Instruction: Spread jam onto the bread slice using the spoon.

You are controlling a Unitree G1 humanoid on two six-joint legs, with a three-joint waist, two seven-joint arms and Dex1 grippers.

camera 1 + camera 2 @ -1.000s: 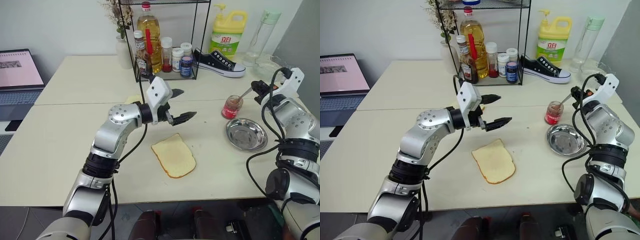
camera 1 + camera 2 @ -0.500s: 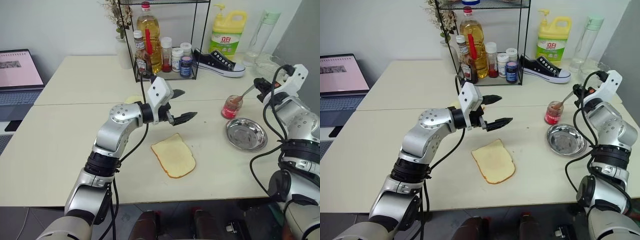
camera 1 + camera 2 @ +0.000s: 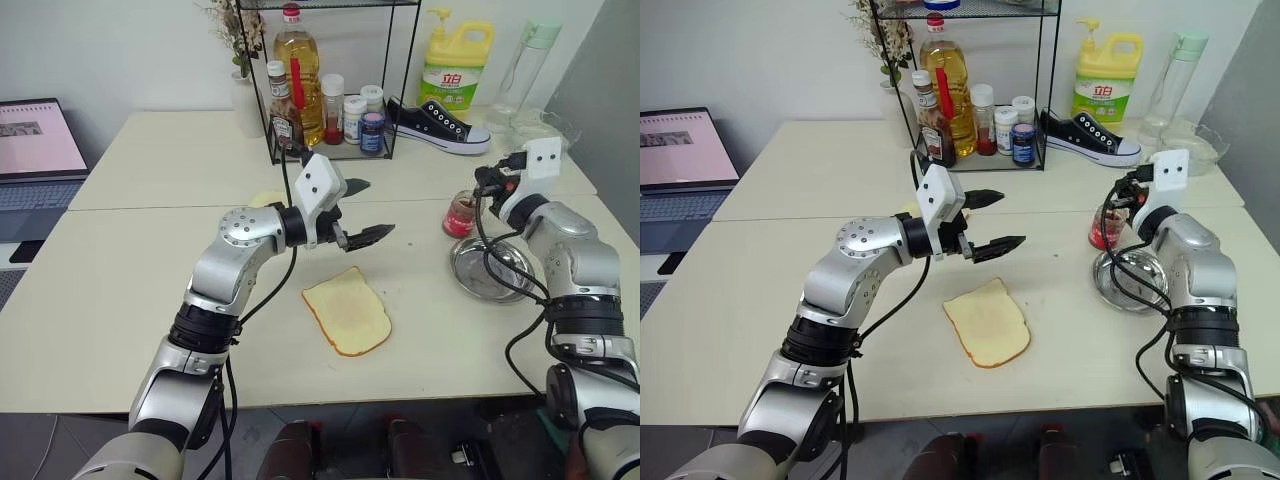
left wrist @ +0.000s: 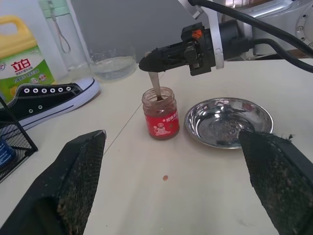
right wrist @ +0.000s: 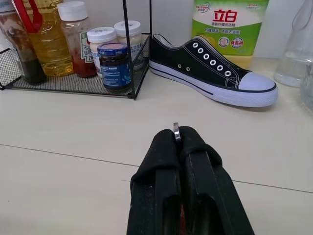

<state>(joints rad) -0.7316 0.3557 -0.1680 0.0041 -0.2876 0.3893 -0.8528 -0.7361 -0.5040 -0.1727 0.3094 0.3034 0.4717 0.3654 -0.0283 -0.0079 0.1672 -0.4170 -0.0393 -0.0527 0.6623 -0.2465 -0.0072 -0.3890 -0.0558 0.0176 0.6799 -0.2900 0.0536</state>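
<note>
The bread slice (image 3: 346, 311) lies flat on the cream table near the front middle. The jam jar (image 3: 462, 214) stands to its right, beside the steel plate (image 3: 490, 270). My right gripper (image 3: 487, 183) hovers just above the jar, shut on the handle of the spoon (image 4: 155, 87), which stands nearly upright with its bowl down in the jam (image 4: 160, 117). In the right wrist view the fingers (image 5: 161, 161) are pressed together around the handle's tip. My left gripper (image 3: 375, 207) is open and empty, level above the table behind the bread.
A wire rack (image 3: 340, 90) with bottles and jars stands at the back, with a black sneaker (image 3: 438, 125), a yellow detergent jug (image 3: 455, 70) and a clear bottle (image 3: 525, 70) to its right. A laptop (image 3: 35, 150) sits at the far left. A small pale slice (image 3: 263, 198) lies behind my left arm.
My right gripper has moved left over the jar and rolled its wrist, bringing the spoon from slanted to nearly upright in the jam. The left arm has stayed still.
</note>
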